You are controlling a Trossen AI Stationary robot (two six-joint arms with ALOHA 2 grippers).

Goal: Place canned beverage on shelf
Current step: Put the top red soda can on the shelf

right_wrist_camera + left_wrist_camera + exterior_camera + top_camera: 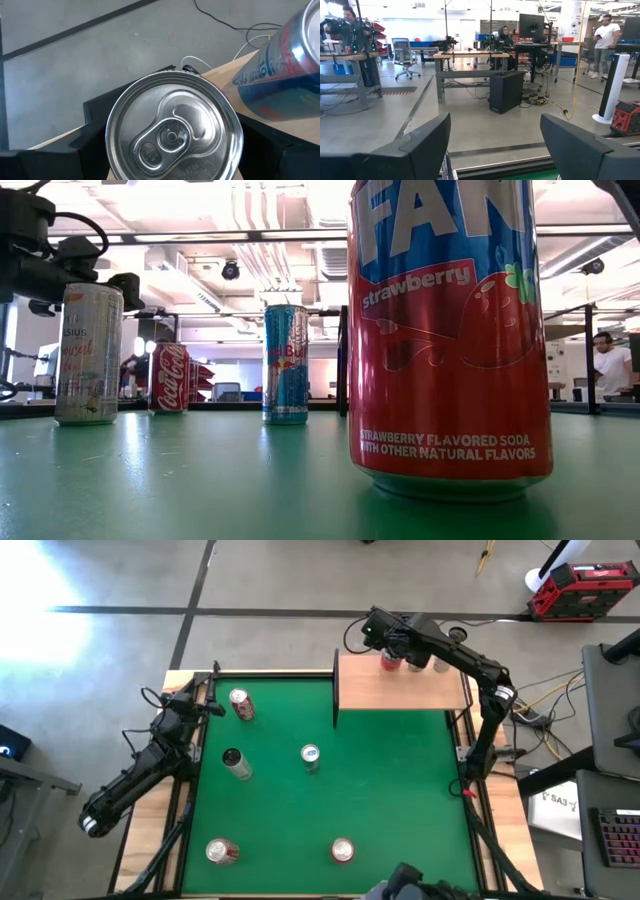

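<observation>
I see my right gripper (392,658) over the back edge of the shelf (400,692), its fingers clamped on a red can (172,127) standing there. My left gripper (207,700) waits at the table's (390,790) back left corner, fingers apart.

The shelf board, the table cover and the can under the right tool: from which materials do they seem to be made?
The light tan rectangular shelf board looks like matte wood, plain and pale, though laminate is possible. The green table cover looks like smooth vinyl: flat colour, faint reflections. The silver-topped can between the right tool's fingers looks like brushed aluminium, shiny with a pull tab.
</observation>
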